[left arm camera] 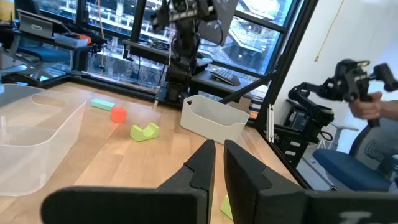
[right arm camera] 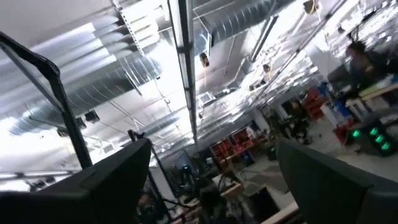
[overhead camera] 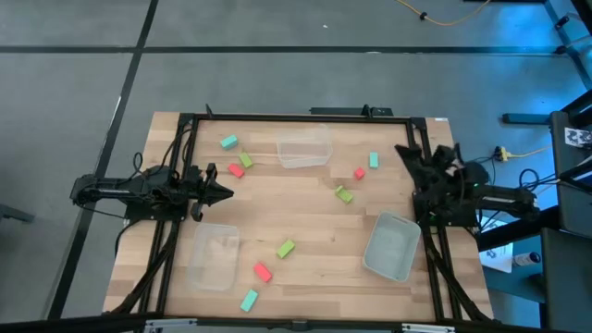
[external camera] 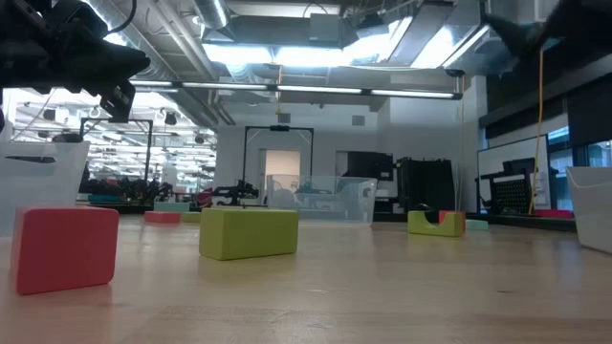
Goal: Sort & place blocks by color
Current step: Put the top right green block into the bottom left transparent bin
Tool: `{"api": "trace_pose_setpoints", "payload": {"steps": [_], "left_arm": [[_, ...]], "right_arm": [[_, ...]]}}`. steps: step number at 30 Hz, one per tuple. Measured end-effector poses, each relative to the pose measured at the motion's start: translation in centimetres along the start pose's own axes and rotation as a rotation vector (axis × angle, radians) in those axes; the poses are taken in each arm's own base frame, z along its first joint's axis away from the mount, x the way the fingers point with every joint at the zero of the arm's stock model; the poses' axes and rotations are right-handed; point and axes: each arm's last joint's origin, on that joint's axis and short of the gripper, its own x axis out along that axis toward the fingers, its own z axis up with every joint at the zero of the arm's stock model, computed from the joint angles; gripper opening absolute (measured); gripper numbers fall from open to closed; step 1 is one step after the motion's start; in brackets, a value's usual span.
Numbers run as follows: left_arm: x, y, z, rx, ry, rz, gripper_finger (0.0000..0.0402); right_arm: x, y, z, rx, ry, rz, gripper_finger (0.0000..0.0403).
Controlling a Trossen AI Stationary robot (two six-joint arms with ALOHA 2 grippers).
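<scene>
While nothing is yet gripped, the nine small rectangular blocks all lie loose on the pale wooden surface [overhead camera: 314,217], none inside a tub. Going near to far in the high view: a teal block [overhead camera: 249,300] and a red-pink block [overhead camera: 263,271] sit at about six o'clock from the centre, a lime green block [overhead camera: 286,248] just beyond them, beside the clear plastic tub [overhead camera: 213,256] at seven o'clock. A grey tub [overhead camera: 391,246] lies at four o'clock. Near the centre rests another lime green block [overhead camera: 344,194], with a red-pink block [overhead camera: 359,173] and teal block [overhead camera: 374,160] at one o'clock. At eleven o'clock a red-pink block [overhead camera: 236,171], lime green block [overhead camera: 246,161] and teal block [overhead camera: 228,141] cluster beside the far clear tub [overhead camera: 303,149]. The left gripper [overhead camera: 220,191] hovers at nine o'clock, its fingers [left arm camera: 202,165] pinched nearly together on nothing; that far cluster lies just ahead of it, toward its one o'clock, so this arm looks the nearer for those three. The right gripper [overhead camera: 409,151] is raised at the three o'clock edge, fingers spread and released, its wrist camera seeing ceiling and the lab beyond. Long axes of the far blocks are hard to judge; the low view shows most of them beyond the nearest two.
</scene>
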Motion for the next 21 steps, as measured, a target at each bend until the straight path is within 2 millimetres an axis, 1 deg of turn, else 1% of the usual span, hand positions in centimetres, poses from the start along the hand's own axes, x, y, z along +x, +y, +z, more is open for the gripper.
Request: {"api": "trace_pose_setpoints", "payload": {"steps": [4, 7, 10, 14, 17, 21], "left_arm": [[0.0, 0.0, 0.0, 0.0, 0.0, 0.0, 0.0028], [0.0, 0.0, 0.0, 0.0, 0.0, 0.0, 0.0028], [0.0, 0.0, 0.0, 0.0, 0.0, 0.0, 0.0028], [0.0, 0.0, 0.0, 0.0, 0.0, 0.0, 0.0028], [0.0, 0.0, 0.0, 0.0, 0.0, 0.0, 0.0027], [0.0, 0.0, 0.0, 0.0, 0.0, 0.0, 0.0027]], "right_arm": [[2.5, 1.8, 2.7, -0.068, 0.068, -0.048, 0.0351], [4.6, 2.5, 3.7, -0.109, 0.193, -0.133, 0.0351], [6.6, 2.7, 4.0, -0.15, 0.303, -0.211, 0.0351], [8.8, 3.1, 4.4, -0.182, 0.339, -0.229, 0.0351], [9.8, 3.4, 4.5, -0.19, 0.362, -0.198, 0.0351], [10.4, 3.4, 4.1, -0.25, 0.402, -0.136, 0.0351]]}}
